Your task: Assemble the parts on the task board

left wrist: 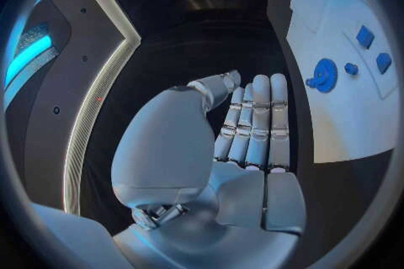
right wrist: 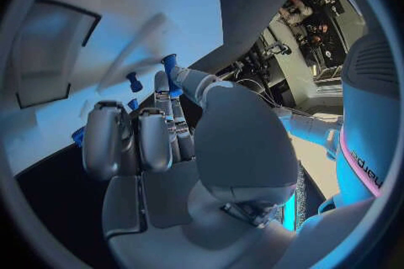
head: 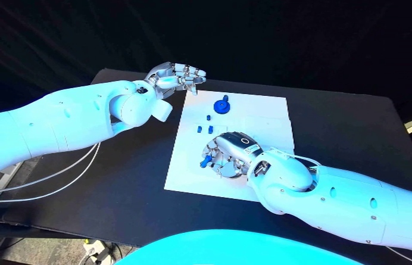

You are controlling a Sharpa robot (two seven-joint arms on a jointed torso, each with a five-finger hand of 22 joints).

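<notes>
Black tabletop (head: 128,187) carries the white task board (head: 258,113) at centre.

Left arm (head: 69,122) comes in from 9 o'clock; right arm (head: 343,196) from approx 4 o'clock.

Left hand (head: 176,76) sits off the board's 11 o'clock corner, above bare tabletop. Wrist view has its fingers (left wrist: 256,121) straight and pressed side by side, thumb alongside, nothing in them — empty, flat, not touching any part.

Right hand (head: 227,155) is low over the board's near half, approx 6 o'clock from board centre, fingers curled down. A blue part (head: 204,162) shows at the fingertips on the hand's 9 o'clock side; in the wrist view a blue peg (right wrist: 170,70) stands up between thumb and a finger — looks pinched, hand clamped on it.

Round blue part (head: 221,105) lies on the board toward 12 o'clock, apart from both hands. Small blue pieces (head: 206,128) sit betw. it and the right hand, near board centre.
</notes>
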